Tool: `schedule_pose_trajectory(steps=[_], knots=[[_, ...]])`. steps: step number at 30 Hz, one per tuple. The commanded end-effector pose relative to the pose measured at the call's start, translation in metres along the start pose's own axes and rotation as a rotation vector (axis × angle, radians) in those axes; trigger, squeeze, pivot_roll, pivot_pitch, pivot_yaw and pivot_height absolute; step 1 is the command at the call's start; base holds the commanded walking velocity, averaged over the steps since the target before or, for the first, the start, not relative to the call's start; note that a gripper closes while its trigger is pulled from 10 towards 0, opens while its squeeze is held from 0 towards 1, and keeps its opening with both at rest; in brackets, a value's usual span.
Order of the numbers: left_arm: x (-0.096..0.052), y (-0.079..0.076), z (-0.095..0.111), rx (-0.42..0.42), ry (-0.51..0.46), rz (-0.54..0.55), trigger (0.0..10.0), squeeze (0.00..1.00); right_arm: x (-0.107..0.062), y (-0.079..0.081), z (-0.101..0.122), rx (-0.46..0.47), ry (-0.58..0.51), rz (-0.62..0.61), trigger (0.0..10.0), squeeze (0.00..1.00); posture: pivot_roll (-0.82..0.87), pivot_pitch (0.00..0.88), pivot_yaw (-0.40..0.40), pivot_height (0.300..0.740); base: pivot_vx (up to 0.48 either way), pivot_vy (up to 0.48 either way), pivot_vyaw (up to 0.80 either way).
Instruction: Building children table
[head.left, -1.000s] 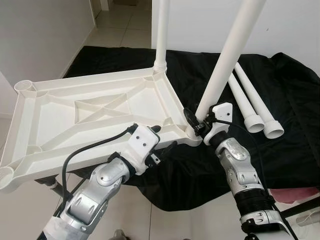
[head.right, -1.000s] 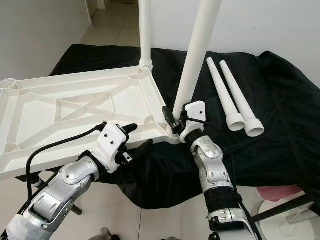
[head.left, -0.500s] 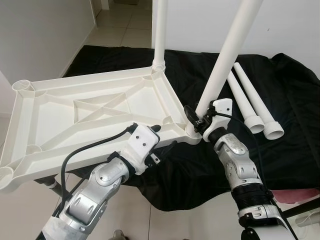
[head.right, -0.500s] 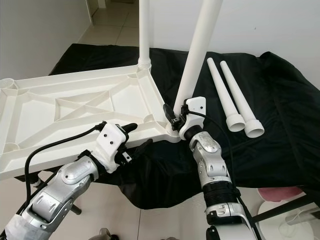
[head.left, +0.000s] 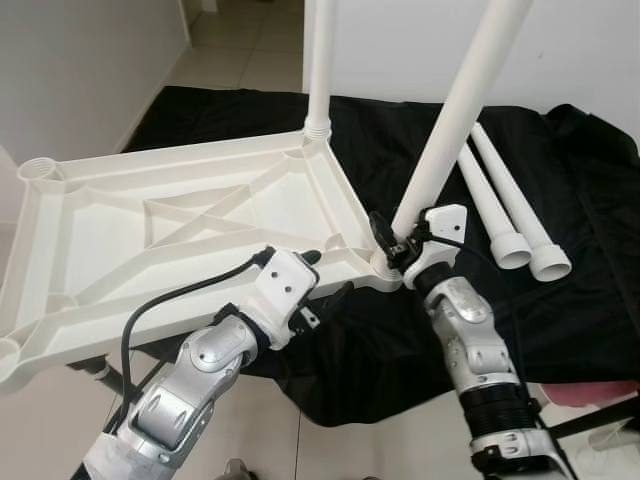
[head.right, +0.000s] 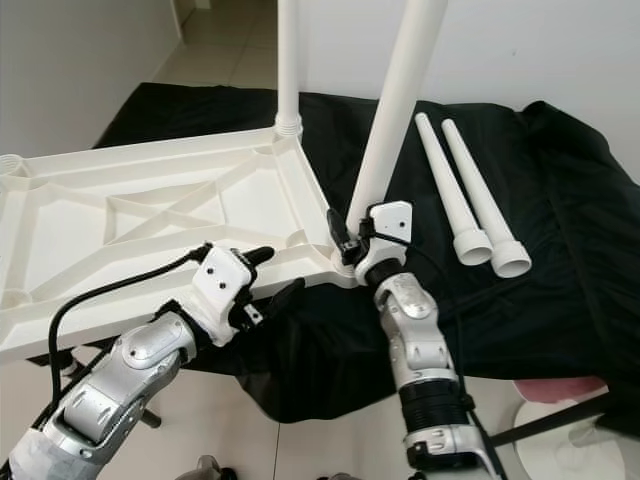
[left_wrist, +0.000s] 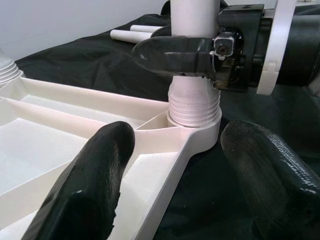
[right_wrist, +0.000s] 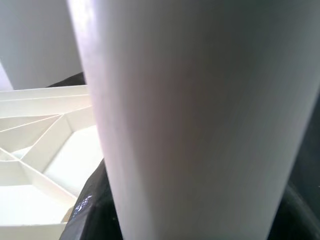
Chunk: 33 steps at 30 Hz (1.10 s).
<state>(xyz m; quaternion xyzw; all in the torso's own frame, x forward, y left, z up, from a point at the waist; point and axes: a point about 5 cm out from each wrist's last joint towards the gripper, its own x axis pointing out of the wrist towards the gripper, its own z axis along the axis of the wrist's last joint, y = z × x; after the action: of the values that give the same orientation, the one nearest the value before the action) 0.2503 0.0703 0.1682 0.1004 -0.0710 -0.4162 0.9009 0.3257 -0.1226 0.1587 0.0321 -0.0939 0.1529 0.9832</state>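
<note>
On the black cloth (head.left: 560, 310), two loose legs (head.left: 500, 205); two more (head.left: 452, 110) stand socketed.

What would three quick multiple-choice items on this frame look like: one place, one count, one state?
1. Where do the loose legs lie?
A) on the black cloth
B) inside the tabletop
C) on the tiles

2. How many legs stand in the tabletop?
A) one
B) two
C) four

3. The right tool is:
A) open above the cloth
B) shut on the near leg
C) holding a loose leg

Key: 1 A, both lie on the cloth; 2 B, far leg and near leg; 3 B, fingers clamp its base.
</note>
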Motion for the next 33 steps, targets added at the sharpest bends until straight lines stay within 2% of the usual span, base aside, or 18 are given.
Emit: schedule_pose_trajectory(steps=[1,6,9,13,20,21,22,25,26,27,33], knots=[[0.001,-0.005,0.0,-0.001,0.006,-0.087,10.0,0.0,-0.011,0.003,-0.03,0.035,0.144,-0.046,10.0,0.0,0.06,0.12,-0.012,0.74,0.0,0.0,0.0],[0.001,-0.005,0.0,-0.002,0.005,-0.087,10.0,0.0,-0.011,0.006,-0.032,0.046,0.148,-0.048,10.0,0.0,0.06,0.12,-0.015,0.74,0.0,0.0,0.0],[0.002,-0.004,0.0,0.003,0.004,-0.082,10.0,0.0,-0.012,0.001,-0.031,0.048,0.143,-0.076,10.0,0.0,0.06,0.119,-0.018,0.74,0.0,0.0,0.0],[0.002,-0.002,0.0,0.0,0.001,-0.072,10.0,0.0,-0.017,-0.005,-0.03,0.05,0.131,-0.246,10.0,0.0,0.06,0.116,-0.024,0.74,0.0,0.0,0.0],[0.003,-0.005,0.0,-0.001,0.0,-0.081,10.0,0.0,-0.027,0.003,-0.032,0.076,0.132,-0.42,10.0,0.0,0.05,0.124,-0.033,0.74,0.0,0.0,0.0],[0.003,-0.005,0.0,-0.001,0.0,-0.081,10.0,0.0,-0.027,0.003,-0.032,0.076,0.132,-0.42,10.0,0.0,0.05,0.124,-0.033,0.74,0.0,0.0,0.0],[0.003,-0.006,0.0,-0.004,-0.001,-0.076,10.0,0.0,-0.025,0.015,-0.033,0.082,0.136,-0.36,10.0,0.0,0.05,0.123,-0.037,0.74,0.0,0.0,0.0],[0.004,-0.006,0.0,-0.005,-0.002,-0.075,10.0,0.0,-0.025,0.017,-0.032,0.089,0.133,-0.337,10.0,0.0,0.05,0.123,-0.037,0.74,0.0,0.0,0.0],[0.004,-0.006,0.0,-0.007,-0.002,-0.075,10.0,0.0,-0.024,0.018,-0.031,0.099,0.12,-0.317,10.0,0.11,0.05,0.12,-0.039,0.74,0.0,0.0,0.0],[0.004,-0.007,0.0,-0.006,-0.002,-0.076,10.0,0.0,-0.024,0.017,-0.029,0.106,0.102,-0.309,10.0,1.0,0.06,0.115,-0.04,0.74,0.0,0.0,0.0],[0.004,-0.006,-0.001,-0.005,-0.002,-0.073,10.0,0.0,-0.022,0.014,-0.02,0.083,0.047,-0.303,10.0,1.0,0.06,0.105,-0.042,0.74,0.0,0.0,0.0]])
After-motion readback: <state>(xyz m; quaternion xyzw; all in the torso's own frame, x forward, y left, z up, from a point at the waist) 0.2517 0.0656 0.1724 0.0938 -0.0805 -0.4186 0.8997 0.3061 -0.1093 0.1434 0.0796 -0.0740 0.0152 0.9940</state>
